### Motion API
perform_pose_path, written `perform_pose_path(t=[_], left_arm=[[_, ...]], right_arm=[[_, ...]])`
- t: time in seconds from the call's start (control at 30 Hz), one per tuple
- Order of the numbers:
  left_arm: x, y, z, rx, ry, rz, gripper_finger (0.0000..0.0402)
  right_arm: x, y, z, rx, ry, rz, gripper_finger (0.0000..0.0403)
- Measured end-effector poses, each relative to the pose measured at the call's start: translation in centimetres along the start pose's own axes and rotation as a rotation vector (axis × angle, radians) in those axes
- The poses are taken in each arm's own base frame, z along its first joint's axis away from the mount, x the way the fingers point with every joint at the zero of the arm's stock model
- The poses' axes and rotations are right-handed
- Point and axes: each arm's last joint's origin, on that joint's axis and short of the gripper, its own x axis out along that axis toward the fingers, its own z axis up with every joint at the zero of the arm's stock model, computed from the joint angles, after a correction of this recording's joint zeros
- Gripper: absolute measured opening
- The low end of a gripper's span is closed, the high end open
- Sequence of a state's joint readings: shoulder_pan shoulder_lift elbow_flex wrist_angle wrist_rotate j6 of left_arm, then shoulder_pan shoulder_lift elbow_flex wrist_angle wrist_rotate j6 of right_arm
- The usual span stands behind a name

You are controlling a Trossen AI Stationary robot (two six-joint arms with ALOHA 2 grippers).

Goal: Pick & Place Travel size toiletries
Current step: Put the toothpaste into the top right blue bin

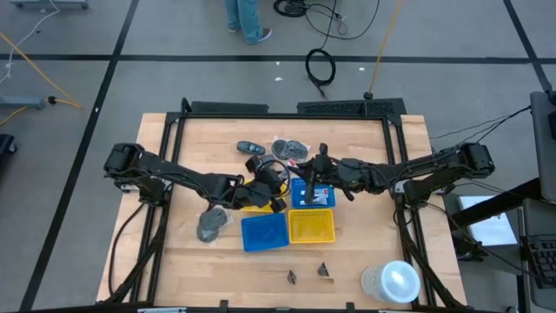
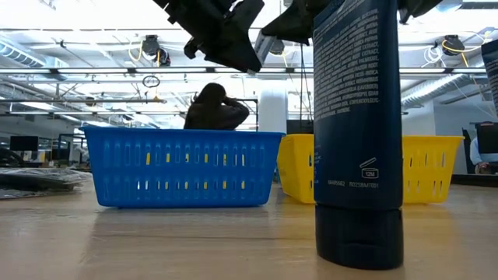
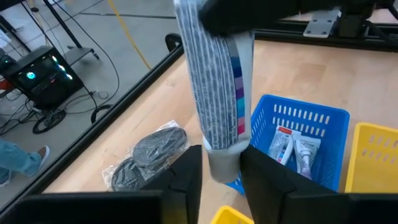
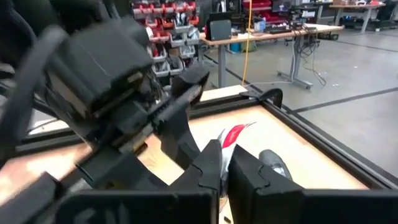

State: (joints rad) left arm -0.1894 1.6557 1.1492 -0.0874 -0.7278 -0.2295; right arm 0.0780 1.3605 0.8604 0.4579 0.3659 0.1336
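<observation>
A squeeze tube (image 3: 214,93) with grey print, a coloured side stripe and a pale cap hangs upright, cap down, between my two grippers over the middle of the table. My right gripper (image 4: 225,155) is shut on its upper end. My left gripper (image 3: 221,168) stands open, one finger close on either side of the cap (image 3: 222,163). Behind and below, a blue basket (image 3: 323,121) holds two small white tubes (image 3: 292,149). In the high view the grippers (image 1: 280,183) (image 1: 317,171) meet above the baskets. My left gripper has the tube's cap (image 3: 222,163) between its two fingers, which slant down from the table's left; whether they touch the cap I cannot tell. My right gripper pinches the tube's flat crimped end (image 4: 235,132), white with a red mark, between its two fingers. They come in level from the table's right. The tube hangs below them, clear of the table and baskets.
A blue basket (image 1: 264,232) and a yellow basket (image 1: 311,226) sit near the middle, another yellow one (image 1: 254,206) under my left gripper. Bagged dark fobs (image 1: 289,148) lie at the far side, two dark tubes (image 1: 291,276) near the front. The dark tubes stand cap-down.
</observation>
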Motion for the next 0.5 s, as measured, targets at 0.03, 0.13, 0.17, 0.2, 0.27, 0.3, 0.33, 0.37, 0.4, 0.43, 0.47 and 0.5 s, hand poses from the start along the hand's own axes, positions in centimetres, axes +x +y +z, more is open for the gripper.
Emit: perform_pose_path(t=[0.03,0.13,0.17,0.2,0.27,0.3,0.33,0.37,0.4,0.43,0.47,0.5], left_arm=[[0.0,0.0,0.0,0.0,0.0,0.0,0.0118],[-0.2,0.2,0.1,0.025,0.006,0.001,0.0141],[-0.3,0.3,0.1,0.026,0.007,0.004,0.0149],[-0.4,0.3,0.1,0.028,0.012,0.008,0.0157],[-0.6,0.6,-0.1,0.047,0.046,0.017,0.0171],[-0.7,0.8,-0.3,0.048,0.063,0.021,0.0177],[-0.8,0.9,-0.4,0.044,0.078,0.025,0.0183],[-1.0,1.1,-0.6,0.052,0.103,0.032,0.0187],[-1.2,1.3,-0.8,0.06,0.13,0.04,0.0191],[-1.3,1.5,-1.0,0.058,0.151,0.048,0.0193],[-1.5,1.6,-1.3,0.059,0.174,0.056,0.0194],[-1.6,1.8,-1.6,0.063,0.203,0.067,0.0194]], right_arm=[[0.0,0.0,-0.1,-0.003,0.007,-0.001,0.0001],[0.0,-0.1,-0.3,-0.012,0.03,-0.008,0.0001],[0.0,-0.1,-0.4,-0.016,0.041,-0.01,0.0001],[-0.1,-0.2,-0.4,-0.02,0.052,-0.012,0.0001],[-0.3,-0.4,-0.5,-0.027,0.08,-0.023,0.0001],[-0.2,-0.6,-0.7,-0.029,0.1,-0.03,0.0001],[-0.3,-0.8,-0.9,-0.037,0.126,-0.039,0.0001],[-0.4,-1.0,-1.2,-0.047,0.158,-0.048,0.0],[-0.4,-1.2,-1.3,-0.05,0.179,-0.055,0.0],[-0.4,-1.3,-1.4,-0.043,0.192,-0.063,0.0],[-0.5,-1.5,-1.6,-0.038,0.213,-0.07,0.0],[-0.5,-1.6,-1.8,-0.04,0.24,-0.075,0.0]])
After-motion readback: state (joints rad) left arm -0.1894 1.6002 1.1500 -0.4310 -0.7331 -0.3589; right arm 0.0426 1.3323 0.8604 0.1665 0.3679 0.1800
